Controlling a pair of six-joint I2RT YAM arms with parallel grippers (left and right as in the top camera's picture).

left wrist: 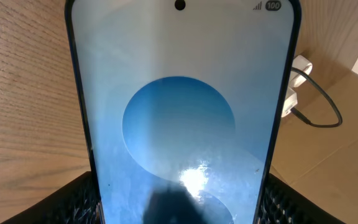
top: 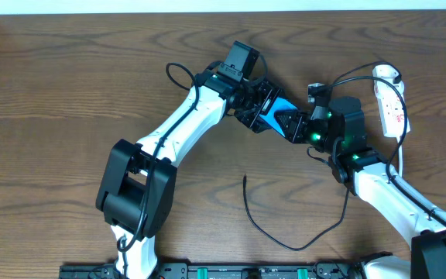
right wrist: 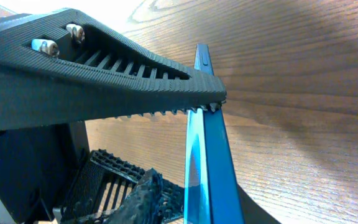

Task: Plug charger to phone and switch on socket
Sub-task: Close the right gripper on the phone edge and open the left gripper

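Left gripper (top: 254,106) grasps the blue-screened phone (top: 276,114) by its sides; right gripper (top: 294,124) touches the phone's thin edge; whether it grips, cannot tell

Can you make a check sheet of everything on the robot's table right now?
surface: brown wood table, no marks seen.
job's things: phone held between both tools, screen lit blue; charger lying loose, its free end not in the phone; socket flat near the right side, switch too small to tell.
clutter: nothing seen.
grippers: left tool shut on the phone's sides; right tool at the phone's other end, one finger touching its edge, grip unclear.
cables: charger curves across the table in front of the arms.
surroundings: white strip beyond the far edge.
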